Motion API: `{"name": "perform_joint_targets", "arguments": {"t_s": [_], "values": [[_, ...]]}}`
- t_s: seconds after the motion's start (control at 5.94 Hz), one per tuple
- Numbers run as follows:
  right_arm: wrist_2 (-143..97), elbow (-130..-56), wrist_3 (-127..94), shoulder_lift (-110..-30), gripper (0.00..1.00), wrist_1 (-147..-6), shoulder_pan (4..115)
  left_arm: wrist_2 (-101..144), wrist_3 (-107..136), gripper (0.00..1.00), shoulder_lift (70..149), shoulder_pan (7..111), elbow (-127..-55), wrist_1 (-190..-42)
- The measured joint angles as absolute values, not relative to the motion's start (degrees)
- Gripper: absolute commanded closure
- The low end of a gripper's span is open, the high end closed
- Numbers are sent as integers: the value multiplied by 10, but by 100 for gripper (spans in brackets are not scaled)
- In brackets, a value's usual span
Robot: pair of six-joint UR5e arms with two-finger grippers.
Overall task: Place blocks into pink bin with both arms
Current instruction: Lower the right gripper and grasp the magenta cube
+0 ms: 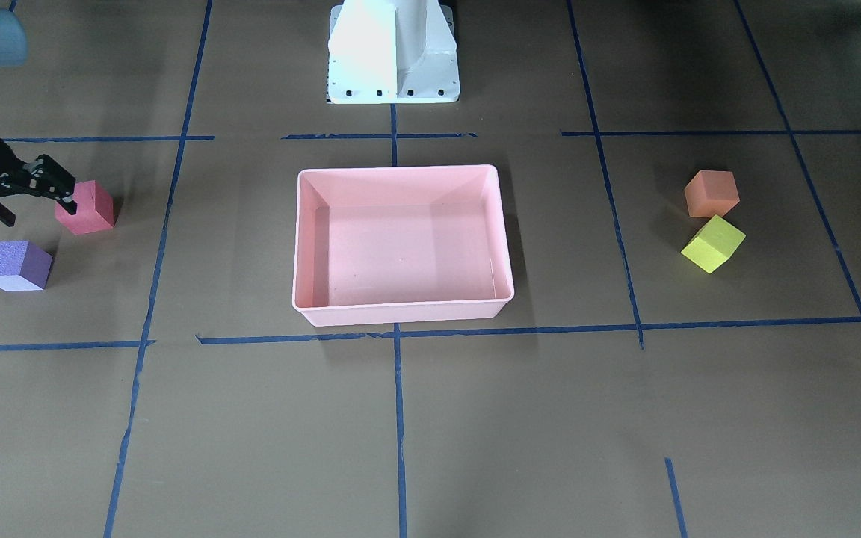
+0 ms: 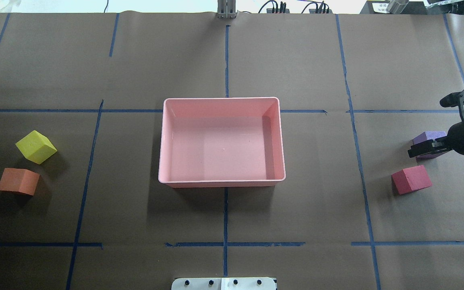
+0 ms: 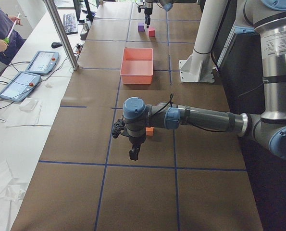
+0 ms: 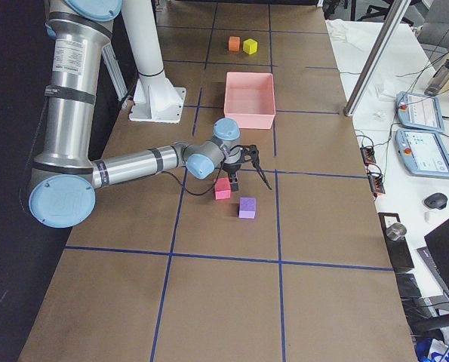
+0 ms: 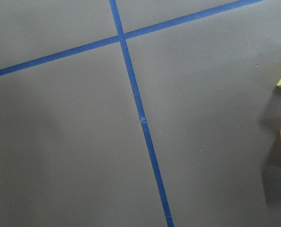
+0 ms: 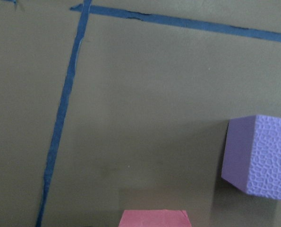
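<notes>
since the pink bin (image 1: 311, 246) sits mid-table, straight out from the white pedestal (image 1: 393, 52), either arm can reach it. the blocks look shared out to match. the red block (image 1: 87, 208) and purple block (image 1: 16, 265) lie well apart from the bin on the robot's right. the orange block (image 1: 711, 193) and yellow block (image 1: 713, 243) lie on its left, nearly touching at a corner. i count four blocks, two a side, one bin with nothing in it, and two arms. none of the task is done yet, as i judge it.

the right gripper (image 1: 36, 205) hangs low by the red block with its fingers spread wide and nothing between them. one fingertip looks right at the block's edge, though i can't tell whether it touches. its wrist camera has the red block at the bottom middle and the purple one off to the side, so i'd guess red is the one it means to take.

the left gripper (image 3: 132, 150) shows only from the table's end, pointing down near the orange block; whether it is spread or closed i cannot tell. its own camera catches only slivers of the yellow and orange blocks, off to the side of the blue tape (image 5: 140, 118).
</notes>
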State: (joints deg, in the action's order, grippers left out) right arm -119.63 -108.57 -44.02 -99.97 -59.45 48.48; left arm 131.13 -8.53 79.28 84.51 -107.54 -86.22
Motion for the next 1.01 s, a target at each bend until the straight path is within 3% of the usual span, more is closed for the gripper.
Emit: {"name": "perform_joint_targets", "arguments": {"t_s": [0.17, 0.34, 0.5, 0.67, 1.01], "values": [[-1189, -1077, -440, -1006, 1, -593, 460, 1311, -85, 0, 793, 845, -1075, -862], [-1183, -1061, -439, -1007, 47, -592, 439, 1311, -85, 0, 793, 845, -1075, -862], [-1179, -1050, -439, -1006, 72, -593, 428, 1311, -85, 0, 793, 845, -1076, -862], [-1181, -1050, -438, -1005, 76, -595, 425, 1311, -85, 0, 793, 845, -1076, -862], [-1206, -1096, -442, -1002, 73, -614, 447, 1311, -85, 0, 793, 845, -1086, -861]]}}
